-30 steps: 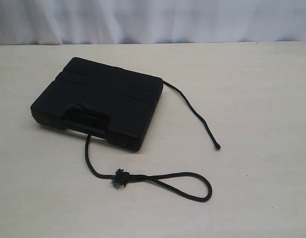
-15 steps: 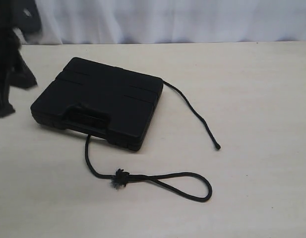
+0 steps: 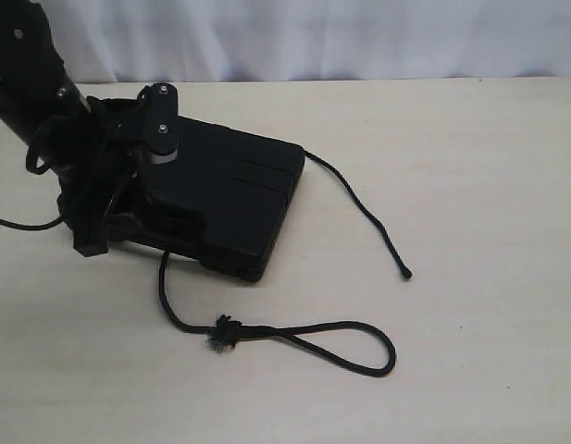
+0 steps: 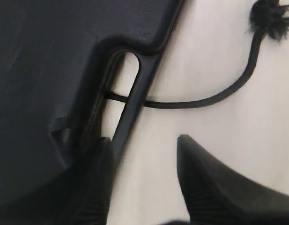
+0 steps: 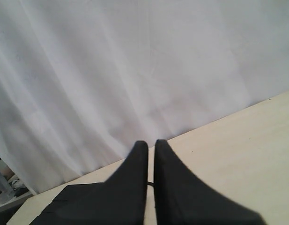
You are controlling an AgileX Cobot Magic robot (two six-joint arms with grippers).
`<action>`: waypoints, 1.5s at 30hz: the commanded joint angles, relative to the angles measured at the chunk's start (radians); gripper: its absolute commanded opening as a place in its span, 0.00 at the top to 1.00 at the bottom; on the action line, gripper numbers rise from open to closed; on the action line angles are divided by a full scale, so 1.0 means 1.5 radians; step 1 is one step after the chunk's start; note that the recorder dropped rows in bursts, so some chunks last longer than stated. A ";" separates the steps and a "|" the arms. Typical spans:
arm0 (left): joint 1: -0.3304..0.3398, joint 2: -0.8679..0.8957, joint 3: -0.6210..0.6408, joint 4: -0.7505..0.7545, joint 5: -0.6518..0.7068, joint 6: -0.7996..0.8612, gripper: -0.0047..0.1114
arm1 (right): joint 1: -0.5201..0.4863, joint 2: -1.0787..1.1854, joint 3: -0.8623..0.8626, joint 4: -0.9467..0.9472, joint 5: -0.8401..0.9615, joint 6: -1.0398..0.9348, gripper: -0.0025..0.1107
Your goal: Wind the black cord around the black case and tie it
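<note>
At the case's near-left edge, left gripper (image 4: 143, 139) is hovering with its jaws partly open and nothing between them; one finger is sitting against the handle bar, the other over bare tabletop (image 3: 470, 351). Handle slot (image 4: 122, 86) is lying just ahead of the tips.

Black case (image 3: 234, 190) is resting flat on the table, left of centre, lid up. Black cord (image 3: 368, 219) is running beneath it. One stretch is emerging at the far right corner and trailing right and nearward to a blunt tip (image 3: 407, 275). The other is coming out under the handle, passing the frayed knot (image 3: 224, 334) and curling into a loose loop near the front.

Right gripper (image 5: 150, 146) is pointing at the white curtain (image 5: 135, 70), well away from the work, fingers nearly closed and gripping nothing.

Progress, as I judge it: cord is only lying under the case. Nothing is crossing the lid, and no tie is made. Whole wrap and the knot are remaining.
</note>
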 commanded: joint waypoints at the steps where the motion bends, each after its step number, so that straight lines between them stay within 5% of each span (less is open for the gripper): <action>1: -0.006 0.035 -0.006 0.002 -0.012 0.151 0.58 | -0.002 -0.003 0.002 -0.005 0.004 -0.007 0.94; 14: -0.006 0.142 -0.006 0.051 -0.165 0.236 0.58 | -0.002 -0.003 0.002 -0.010 -0.001 -0.008 0.94; 30: -0.006 0.204 -0.006 0.048 -0.183 0.254 0.58 | -0.002 -0.003 0.002 -0.010 -0.009 -0.008 0.94; 34: -0.006 0.183 -0.006 0.051 -0.183 0.254 0.96 | -0.002 -0.003 0.002 -0.010 -0.009 -0.008 0.94; 45: -0.006 0.049 -0.006 0.051 -0.165 0.254 0.96 | 0.017 -0.003 0.002 0.028 -0.126 0.040 0.94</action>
